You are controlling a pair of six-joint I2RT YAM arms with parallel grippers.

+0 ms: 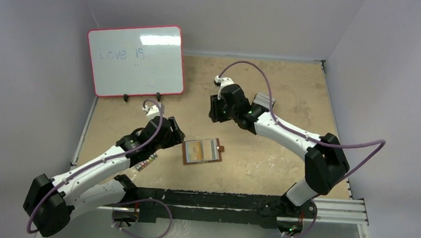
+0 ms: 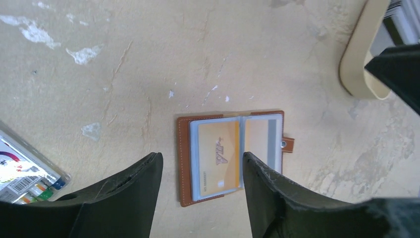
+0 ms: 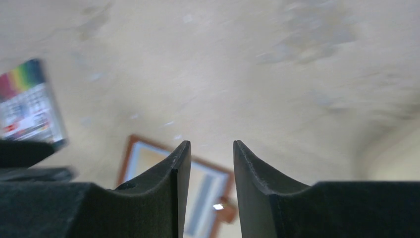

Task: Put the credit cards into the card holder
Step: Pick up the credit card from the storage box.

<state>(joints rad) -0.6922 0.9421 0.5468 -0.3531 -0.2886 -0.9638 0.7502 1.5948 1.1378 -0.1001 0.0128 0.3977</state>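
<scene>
Well, nearest to me, my left pincer hung with its jaws apart and nothing between them, just off the far left corner of the card holder. I judged that it was open because nothing there needed a grip. The card holder lay open and flat on the counter, between my two arms, with its pockets facing up so that cards could slide in. A gold card sat in the left pocket, and a second card with a grey stripe sat in the right one. The snap tab pointed to the side, away from the pockets, so it blocked nothing.

My right pincer was also apart, with a narrower gap, and it carried nothing. Its view was blurred, but the card holder showed below it.

Beside my left arm lay a pack of markers, out of the way of the work. Further out, near my right pincer, stood a tan oval tin. Something striped showed at its edge. Perhaps more cards waited there, but I could not tell. If so, my right pincer was well placed to fetch one. At the far end of the counter stood a whiteboard.
</scene>
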